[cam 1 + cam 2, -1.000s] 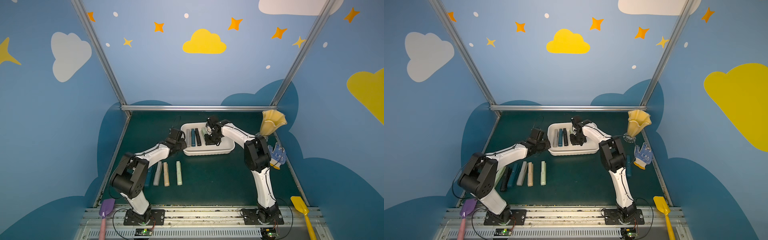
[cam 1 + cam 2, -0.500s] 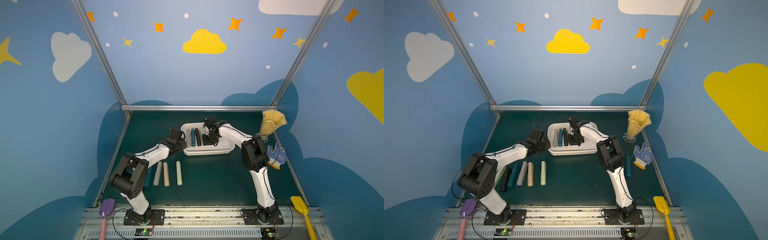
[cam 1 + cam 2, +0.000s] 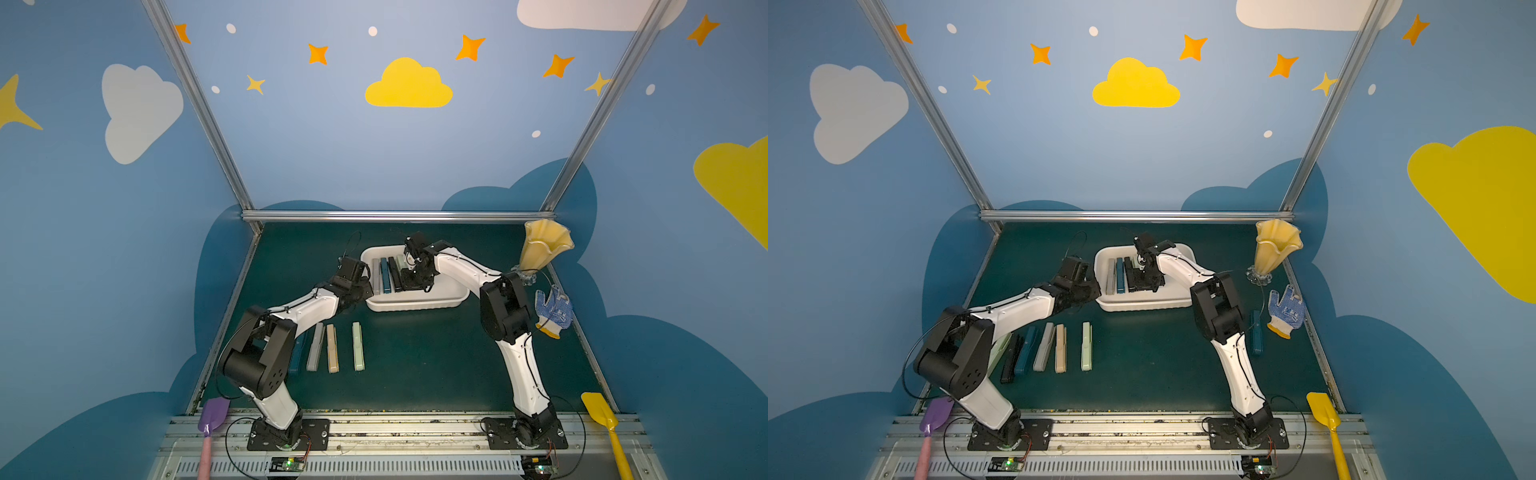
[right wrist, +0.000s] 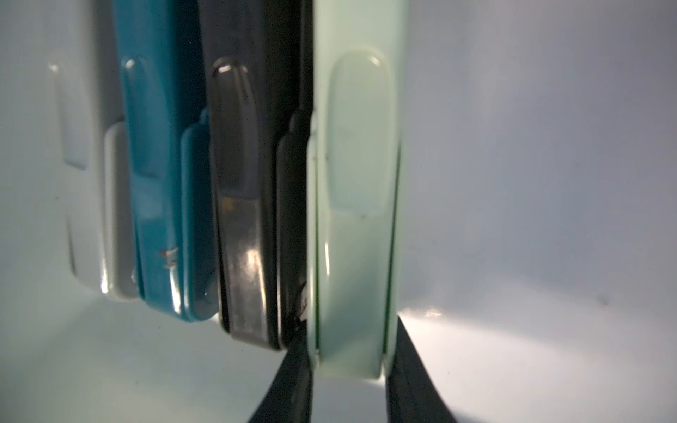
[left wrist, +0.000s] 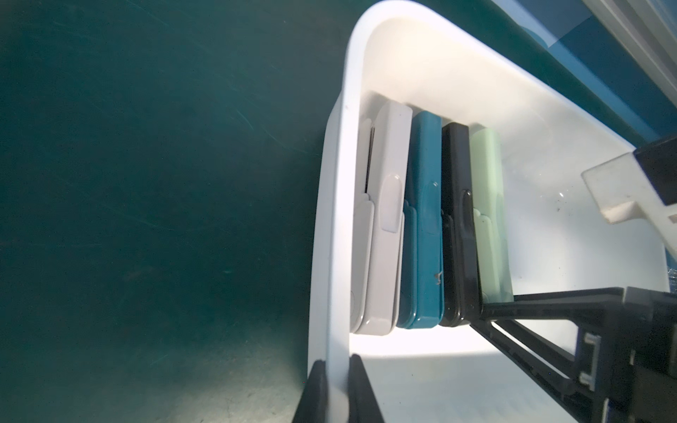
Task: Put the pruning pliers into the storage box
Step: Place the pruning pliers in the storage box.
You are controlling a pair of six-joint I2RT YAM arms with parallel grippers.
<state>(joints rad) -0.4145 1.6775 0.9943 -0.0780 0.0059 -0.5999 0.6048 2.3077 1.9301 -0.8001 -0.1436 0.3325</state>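
**A:** Where is the left claw [image 5: 336, 360]?

**B:** Clamped on the rim of the box [image 5: 329, 219], with one finger outside the side wall and one inside.

**A:** And the right claw [image 4: 350, 329]?

**B:** Down inside the box, closed on the green pliers [image 4: 355, 183]. It grips the end nearer the robot's base, a finger on each flank.

**A:** Where does the box sit?

**B:** Toward the far middle of the tabletop [image 3: 415, 374], with both arms reaching in to it.

**A:** What else is in it?

**B:** Three more, parallel and packed together. The grey pliers [image 5: 381, 219] lie against the wall that the left claw holds. Next come the teal pliers [image 5: 421, 219], then the black pliers [image 5: 458, 227], with the green pliers pressed against the black. I cannot tell whether the green pliers rest on the box floor.

**A:** And outside the box?

**B:** There is a row on the tabletop beside the left arm. It holds the loose green pliers [image 3: 1086, 347], beige pliers [image 3: 1061, 349], loose grey pliers [image 3: 1045, 347], loose teal pliers [image 3: 1025, 351] and loose black pliers [image 3: 1010, 359]. A pale one beyond those is mostly hidden under the arm. The lone teal pliers [image 3: 1256, 332] lie by the right arm, near the glove [image 3: 1285, 309].
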